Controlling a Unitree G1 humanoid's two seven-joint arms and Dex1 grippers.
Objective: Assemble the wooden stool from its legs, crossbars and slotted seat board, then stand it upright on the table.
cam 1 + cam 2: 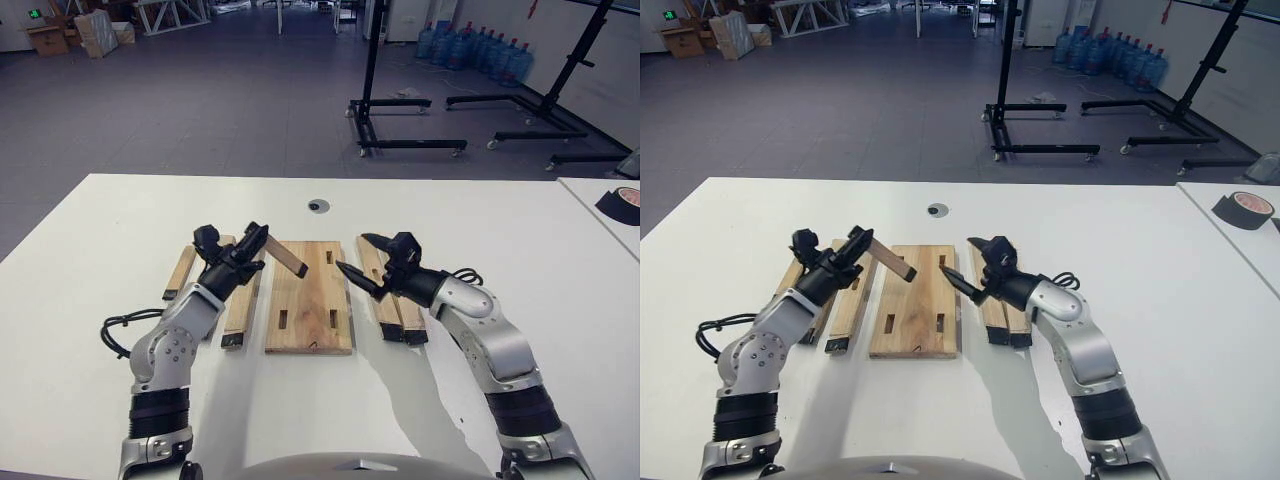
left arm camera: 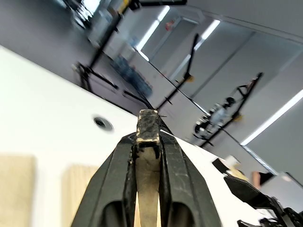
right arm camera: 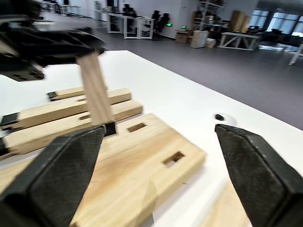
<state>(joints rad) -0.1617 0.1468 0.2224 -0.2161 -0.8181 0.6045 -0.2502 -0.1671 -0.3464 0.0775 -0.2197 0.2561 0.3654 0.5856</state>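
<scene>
Partly covered between the left jaws in the wrist view: the crossbar (image 2: 148, 130), below its dark tip. Partly covered by the right arm: the legs (image 1: 392, 318); cannot tell their number. Blurred and cut by the picture's edge: the seat board (image 3: 142, 175). Cropped at the far right: a tape roll (image 1: 622, 205).

No text, label or number is legible on anything.
</scene>
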